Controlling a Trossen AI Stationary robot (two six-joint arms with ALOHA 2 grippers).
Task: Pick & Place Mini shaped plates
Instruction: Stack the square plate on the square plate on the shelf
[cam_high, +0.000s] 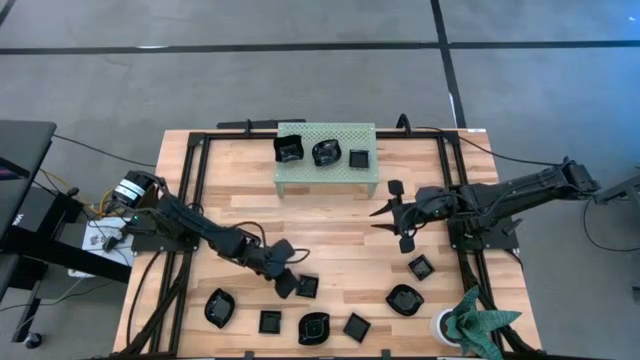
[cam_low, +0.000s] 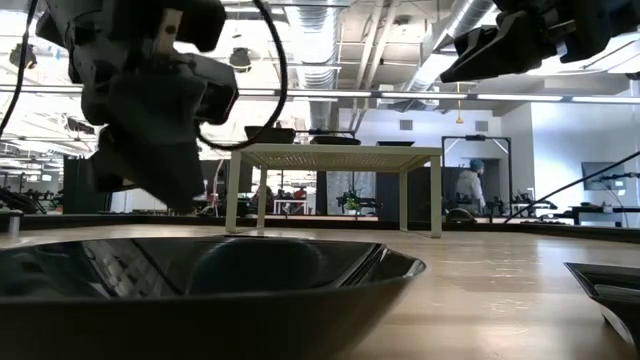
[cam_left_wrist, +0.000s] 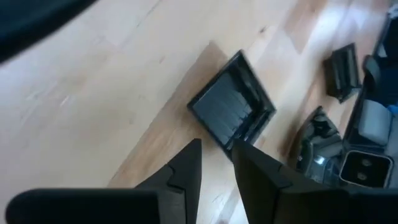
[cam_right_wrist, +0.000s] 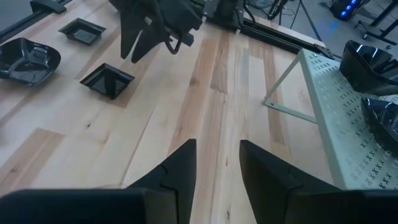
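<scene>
Several small glossy black mini shaped plates lie on the wooden table's near half, among them a square one (cam_high: 307, 286) (cam_left_wrist: 231, 106) and a round one (cam_high: 313, 327). Three more (cam_high: 322, 152) sit on the pale green perforated rack (cam_high: 300, 176) at the far middle. My left gripper (cam_high: 289, 278) (cam_left_wrist: 216, 149) hangs open just short of the square plate, slanting down, with nothing between its fingers. My right gripper (cam_high: 380, 219) (cam_right_wrist: 217, 149) stands open above bare wood right of the rack, pointing toward the table's left.
Black rails (cam_high: 190, 190) run along the table's left and right sides. A teal leafy thing in a white cup (cam_high: 470, 322) stands at the near right corner. A large black plate (cam_low: 200, 280) fills the low view's foreground. Bare wood lies between the rack and the near plates.
</scene>
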